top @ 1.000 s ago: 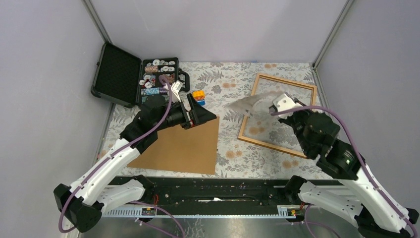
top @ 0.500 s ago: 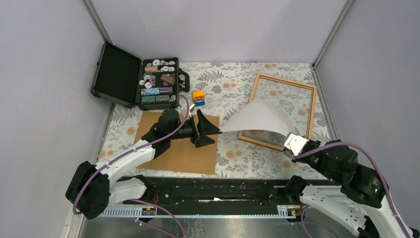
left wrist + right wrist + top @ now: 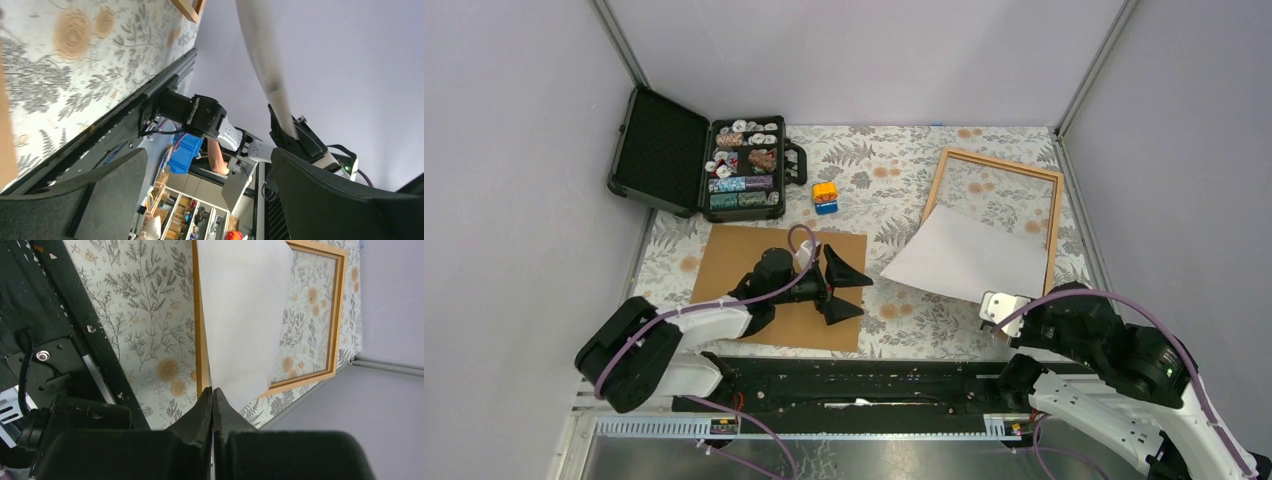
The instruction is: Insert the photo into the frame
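The photo (image 3: 969,255) is held in the air, white back up, skewed above the near-left corner of the light-brown wooden frame (image 3: 1001,161); part of it hangs out over the floral cloth. My right gripper (image 3: 992,300) sits at the photo's near edge, shut on that edge. In the right wrist view the closed right gripper (image 3: 212,390) meets the photo (image 3: 240,315), with the frame (image 3: 335,315) beyond. My left gripper (image 3: 849,290) stands wide open over the right edge of the brown backing board (image 3: 764,285). Nothing sits in the left gripper (image 3: 207,200).
An open black case (image 3: 724,165) of chips stands at the back left. A small colourful cube (image 3: 825,195) sits near it. Grey walls close in the sides and back. The black rail (image 3: 854,375) runs along the near edge.
My right gripper drew back toward the near edge and down, so the photo went from raised and curved to flatter, still in the air over the frame's corner. The left arm pulled nearer, still open.
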Controlling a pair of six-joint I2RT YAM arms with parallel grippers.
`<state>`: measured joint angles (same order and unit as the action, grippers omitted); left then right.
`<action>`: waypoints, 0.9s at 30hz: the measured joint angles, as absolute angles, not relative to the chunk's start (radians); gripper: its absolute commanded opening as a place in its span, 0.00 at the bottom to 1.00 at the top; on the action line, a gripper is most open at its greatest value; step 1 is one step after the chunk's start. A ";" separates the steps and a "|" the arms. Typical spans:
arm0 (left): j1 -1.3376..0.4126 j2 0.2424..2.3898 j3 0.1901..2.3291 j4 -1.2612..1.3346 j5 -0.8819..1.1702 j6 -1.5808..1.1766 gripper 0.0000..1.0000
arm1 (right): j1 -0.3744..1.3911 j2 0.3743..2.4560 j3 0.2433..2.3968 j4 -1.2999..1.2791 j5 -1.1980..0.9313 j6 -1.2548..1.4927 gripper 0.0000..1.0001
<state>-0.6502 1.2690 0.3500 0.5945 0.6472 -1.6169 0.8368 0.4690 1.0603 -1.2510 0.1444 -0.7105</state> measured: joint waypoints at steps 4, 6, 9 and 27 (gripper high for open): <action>-0.712 1.344 0.368 0.705 0.648 -1.660 0.99 | 0.837 0.444 1.060 -1.282 0.130 -0.728 0.00; -0.745 1.384 0.388 0.765 0.646 -1.680 0.99 | 0.837 0.427 1.055 -1.285 0.117 -0.733 0.00; -0.779 1.417 0.393 0.846 0.638 -1.708 0.99 | 0.837 0.415 1.035 -1.291 0.106 -0.738 0.00; -0.865 1.359 0.360 0.702 0.579 -1.861 0.80 | 0.837 0.421 0.973 -1.290 0.123 -0.756 0.00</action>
